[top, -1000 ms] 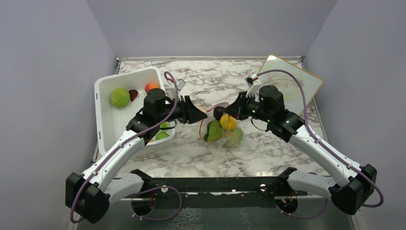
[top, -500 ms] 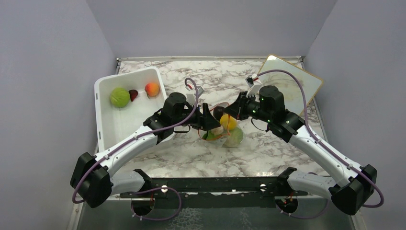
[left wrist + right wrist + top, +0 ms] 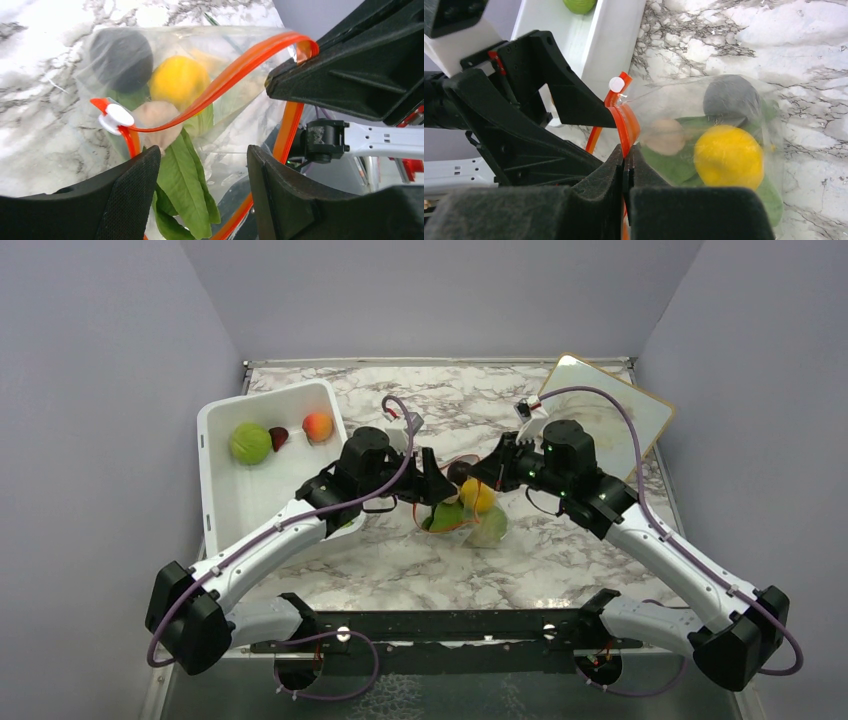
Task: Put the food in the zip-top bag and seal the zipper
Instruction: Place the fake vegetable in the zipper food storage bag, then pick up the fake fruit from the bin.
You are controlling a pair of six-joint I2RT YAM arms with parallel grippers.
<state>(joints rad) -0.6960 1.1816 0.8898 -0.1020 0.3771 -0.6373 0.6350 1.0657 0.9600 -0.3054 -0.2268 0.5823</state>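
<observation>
The zip-top bag (image 3: pixel 470 515) lies at mid-table and holds a yellow fruit (image 3: pixel 728 156), a dark brown one (image 3: pixel 730 100), a beige piece (image 3: pixel 664 136) and green leaves (image 3: pixel 185 185). Its red-orange zipper (image 3: pixel 225 82) gapes open, with a white slider (image 3: pixel 116 116) at one end. My right gripper (image 3: pixel 628 162) is shut on the zipper strip and holds the mouth up; it also shows in the top view (image 3: pixel 480 472). My left gripper (image 3: pixel 202 192) is open at the bag's mouth, its jaws wide apart and empty; in the top view (image 3: pixel 436 486) it sits just left of the bag.
A white tub (image 3: pixel 215 490) stands at the left with a green ball (image 3: pixel 250 443), a dark red piece (image 3: pixel 279 436) and an orange fruit (image 3: pixel 318 426) inside. A white board with a wooden rim (image 3: pixel 605 410) leans at the back right. Grey walls close in on three sides.
My left arm has moved slightly right at the bag's mouth. The right gripper has stayed shut on the zipper, and the bag has barely shifted.
</observation>
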